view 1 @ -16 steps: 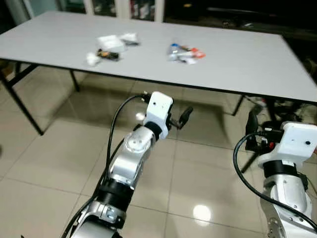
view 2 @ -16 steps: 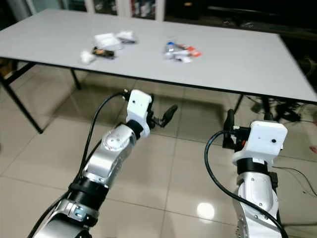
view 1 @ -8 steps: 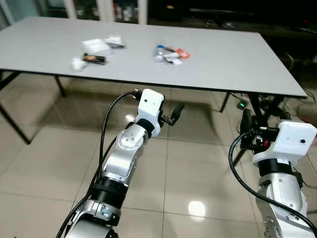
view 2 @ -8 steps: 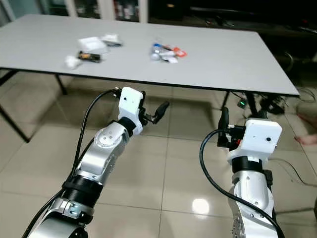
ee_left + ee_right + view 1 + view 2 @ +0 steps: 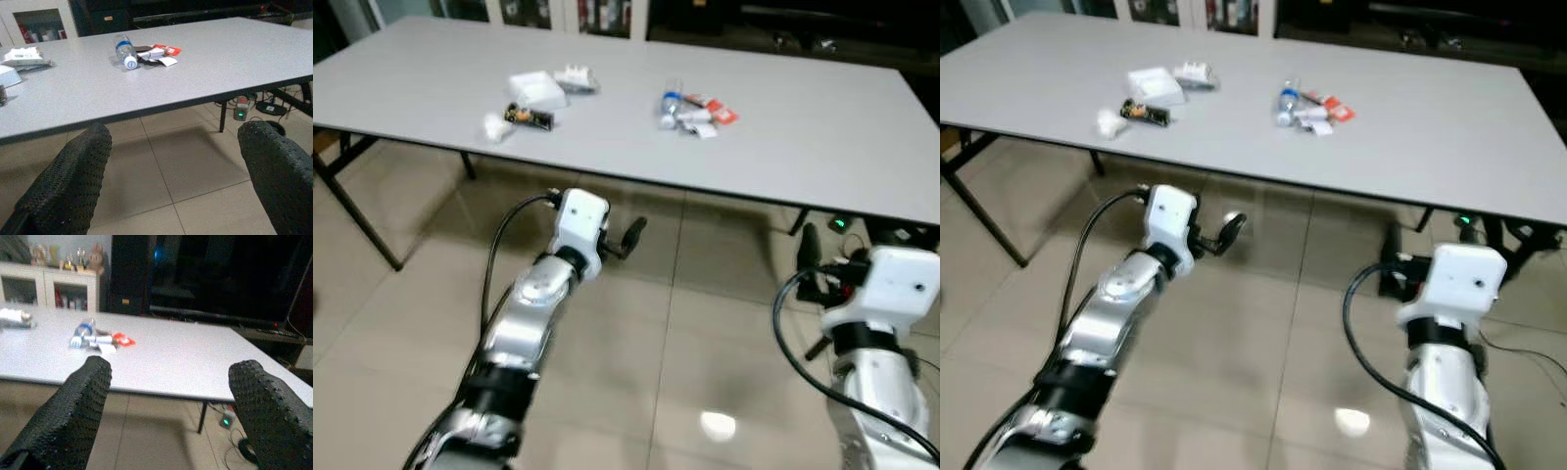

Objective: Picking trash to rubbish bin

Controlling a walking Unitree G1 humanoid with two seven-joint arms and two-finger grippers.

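On the grey table [image 5: 803,137] lies a clear bottle with a white cap and a blue label among red and white wrappers [image 5: 690,110]. Farther left are white packets [image 5: 540,86], a dark wrapper [image 5: 530,117] and a crumpled white scrap [image 5: 495,127]. My left gripper [image 5: 176,132] is open and empty, held short of the table's near edge and facing the bottle [image 5: 124,50]. My right gripper [image 5: 173,366] is also open and empty, low at the right, short of the table edge, with the bottle pile [image 5: 93,338] ahead of it.
Black table legs [image 5: 357,215] stand at the left, and more legs with cables and a green-lit device [image 5: 842,223] sit under the right end. Glossy tiled floor [image 5: 685,323] lies beneath both arms. Cabinets [image 5: 44,286] line the far wall.
The whole view has swung, so the table and trash sit further right in frame. My left gripper is now a little lower and further left, short of the table edge. Both grippers stay open.
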